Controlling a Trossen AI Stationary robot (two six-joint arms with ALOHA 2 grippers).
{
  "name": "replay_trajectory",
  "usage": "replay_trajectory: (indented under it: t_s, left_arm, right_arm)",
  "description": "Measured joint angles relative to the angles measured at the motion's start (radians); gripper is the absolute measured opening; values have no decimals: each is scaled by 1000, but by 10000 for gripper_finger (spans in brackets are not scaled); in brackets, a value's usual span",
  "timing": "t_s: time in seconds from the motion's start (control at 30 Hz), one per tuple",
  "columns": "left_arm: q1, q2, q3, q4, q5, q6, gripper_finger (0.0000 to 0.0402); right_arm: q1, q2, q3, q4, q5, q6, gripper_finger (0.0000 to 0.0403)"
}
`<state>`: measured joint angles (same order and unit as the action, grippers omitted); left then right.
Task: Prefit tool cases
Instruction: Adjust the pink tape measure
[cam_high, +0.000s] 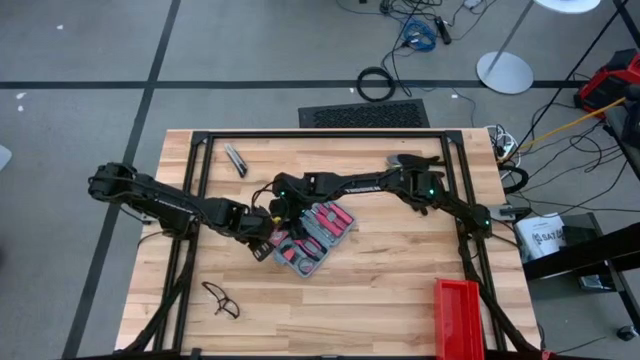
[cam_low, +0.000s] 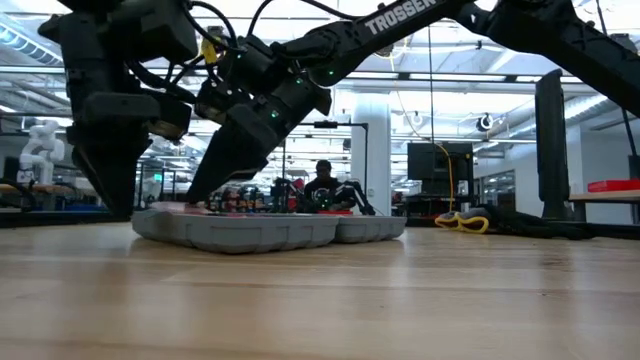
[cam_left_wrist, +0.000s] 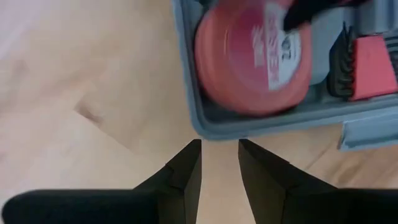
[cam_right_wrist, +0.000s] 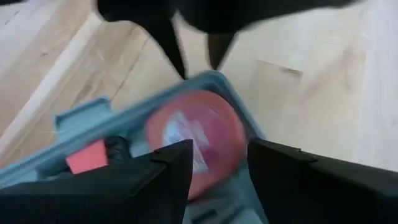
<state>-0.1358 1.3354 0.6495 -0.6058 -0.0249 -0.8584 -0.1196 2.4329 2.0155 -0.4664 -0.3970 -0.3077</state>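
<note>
Tool case (cam_high: 312, 240) lies open and flat near the middle of the wooden table (cam_high: 400, 290), grey tray up, red-handled tools seated in it. Left gripper (cam_high: 262, 246) sits at the case's left corner, just off its rim; left wrist view shows both fingers (cam_left_wrist: 183, 177) parted with bare wood in the gap, holding nothing, tips just short of the grey case wall (cam_left_wrist: 261, 124). A round red disc tool (cam_left_wrist: 252, 56) sits in the corner pocket right behind that wall. Right gripper (cam_high: 283, 205) hangs over the same end of the case from the far side; its fingers (cam_right_wrist: 168, 171) stand apart above the red disc (cam_right_wrist: 196, 140), looks like nothing is gripped, though contact with the disc is hard to judge in the blur. Low view: case (cam_low: 270, 228) flat on the table, both grippers down at its left end. Elsewhere on the table: red bin (cam_high: 460, 318) at the near right edge, safety glasses (cam_high: 220, 298) near left, small utility knife (cam_high: 236, 160) far left, all well apart from the case
</note>
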Motion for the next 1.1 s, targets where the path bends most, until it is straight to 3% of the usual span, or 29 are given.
replay_trajectory:
  t_s: [0.57, 0.77, 1.1]
  left_arm:
    - [-1, -1, 20, -24, 19, 3, 111]
    - [-1, 1, 22, -99, 21, 1, 111]
    - [-3, -2, 72, -147, -28, 0, 111]
  right_arm:
    - [6, 25, 1, 89, -1, 37, 138]
    - [5, 62, 3, 107, -109, 105, 122]
    - [-4, 68, 2, 101, -125, 98, 102]
